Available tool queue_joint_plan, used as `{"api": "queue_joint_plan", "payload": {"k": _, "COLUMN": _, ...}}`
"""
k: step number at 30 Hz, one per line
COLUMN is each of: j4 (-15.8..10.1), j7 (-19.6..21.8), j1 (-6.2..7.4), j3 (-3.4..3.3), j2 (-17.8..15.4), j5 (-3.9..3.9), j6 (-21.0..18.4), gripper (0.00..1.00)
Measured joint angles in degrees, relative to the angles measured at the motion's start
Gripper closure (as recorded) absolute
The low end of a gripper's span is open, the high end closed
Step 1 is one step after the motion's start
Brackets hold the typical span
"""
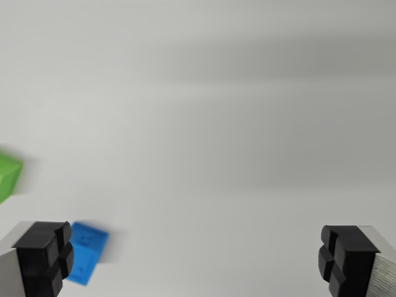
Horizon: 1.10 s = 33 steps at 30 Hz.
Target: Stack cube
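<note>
Cube (86, 252), blue, blurred, tilted.

Bright, even light on the pale counter (204, 154), crossed by soft horizontal shadow bands; green cube (8, 176) and blue cube (88, 250) smeared by blur, the dark fingers (44, 257) sharper.

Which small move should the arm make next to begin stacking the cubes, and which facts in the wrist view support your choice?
Probably a shift toward the wrist view's left, to centre the open gripper over the blue cube. The jaws stand wide apart with nothing between them, and the blue cube lies just beside the left finger, not in the gap. The green cube sits at the left edge, partly out of frame.
</note>
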Motion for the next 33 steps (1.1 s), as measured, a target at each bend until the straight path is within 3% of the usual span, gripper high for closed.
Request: {"api": "queue_joint_plan", "payload": {"k": 33, "j4": -1.5, "j7": 2.3, "j1": 0.82, "j3": 0.29, "j2": 0.0, "j5": 0.0, "j6": 1.1, "gripper": 0.0}}
